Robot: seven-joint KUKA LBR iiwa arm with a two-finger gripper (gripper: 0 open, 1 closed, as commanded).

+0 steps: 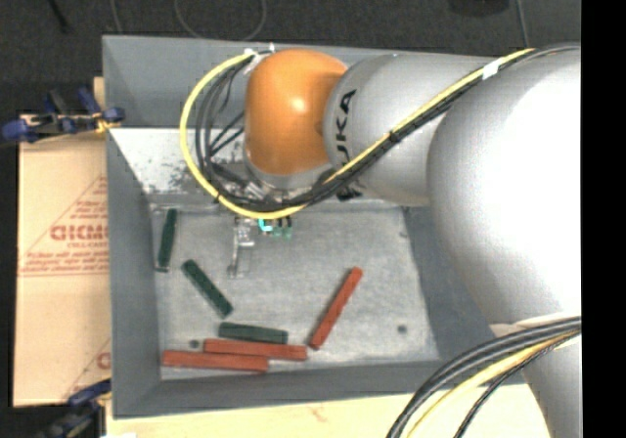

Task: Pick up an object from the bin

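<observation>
As the arm (469, 143) reaches in from right, pincer (241, 252) low over bin floor (381, 260), released or clenched unclear

Black letters "UKA" read on the silver arm (411, 128) beside its orange cover (289, 109).

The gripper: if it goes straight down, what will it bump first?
Probably the bare bin floor. The gripper hangs beside the slanted dark green stick, not over it, though depth is hard to judge.
</observation>
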